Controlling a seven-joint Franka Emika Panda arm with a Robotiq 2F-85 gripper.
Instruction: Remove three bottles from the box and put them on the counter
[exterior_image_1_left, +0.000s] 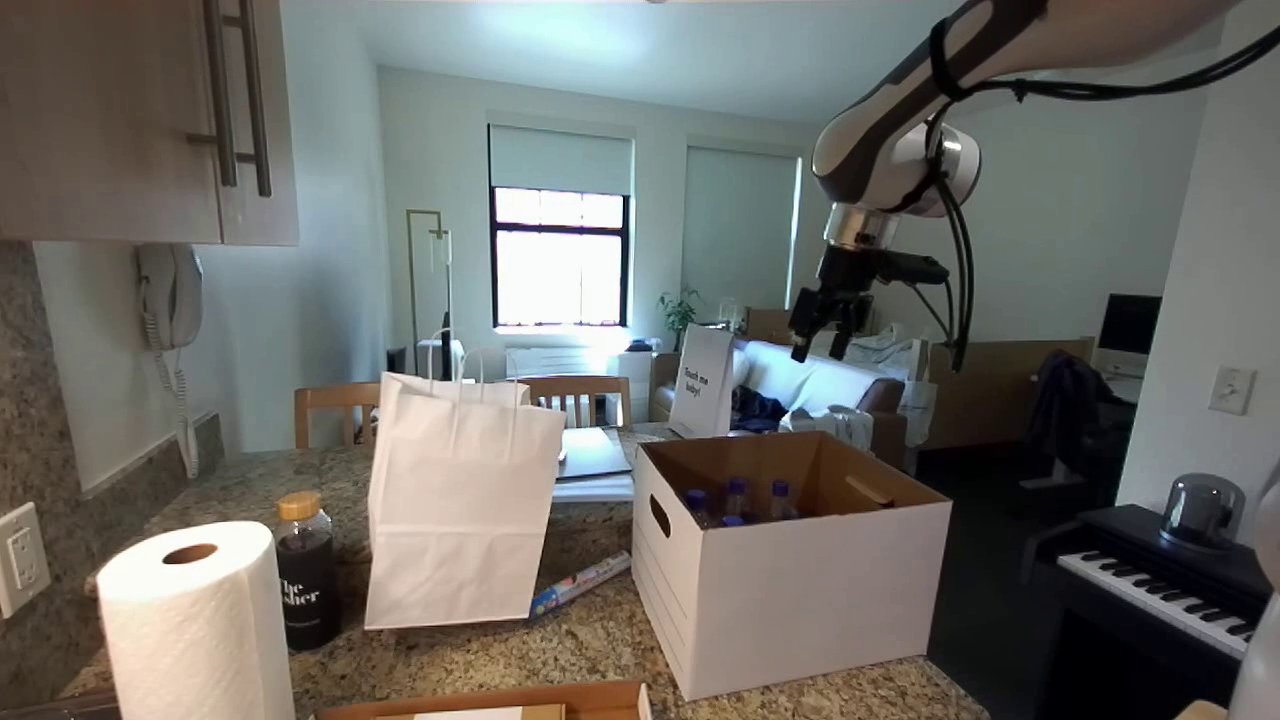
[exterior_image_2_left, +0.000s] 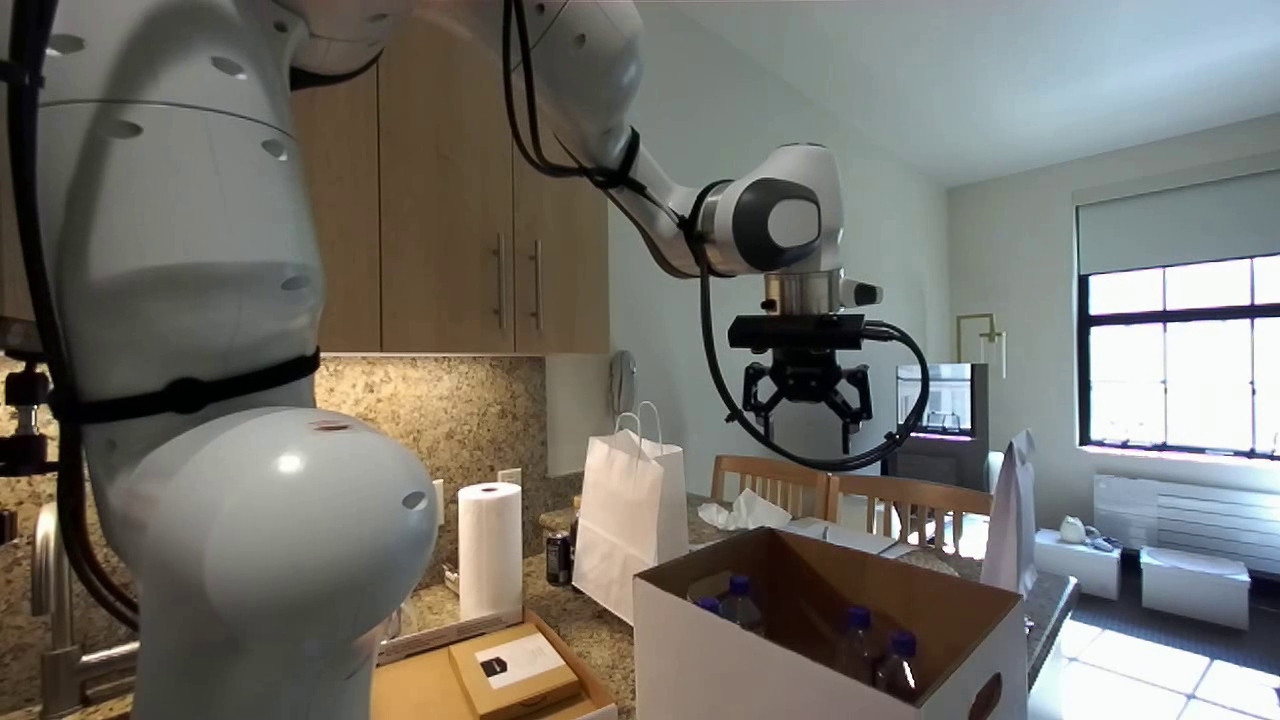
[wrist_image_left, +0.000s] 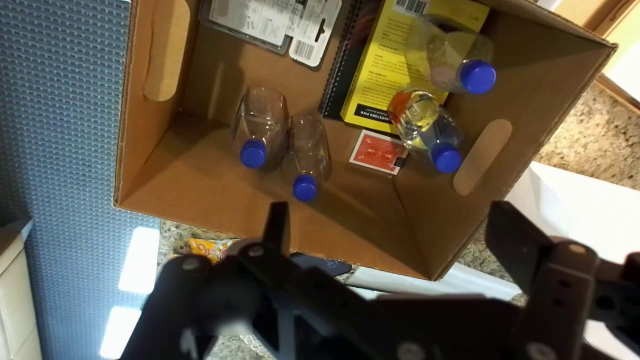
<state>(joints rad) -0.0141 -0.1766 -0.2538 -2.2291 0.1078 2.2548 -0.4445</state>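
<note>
Claw (wrist_image_left: 392, 219) spread apart, cardboard box (exterior_image_1_left: 815, 600), four blue-capped bottles (wrist_image_left: 261, 117) and red card pack (wrist_image_left: 377, 150) inside

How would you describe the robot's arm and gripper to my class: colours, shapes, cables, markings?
The Panda arm is glossy white and rounded, with a dark grey panel near the gripper and a reddish mark on one bulging joint. Black cables run along it, held by black straps. Past a silver metal collar, the gripper is black, with two angular, jointed fingers.

"Touch me baby!" on bag (exterior_image_1_left: 703, 386)
</note>
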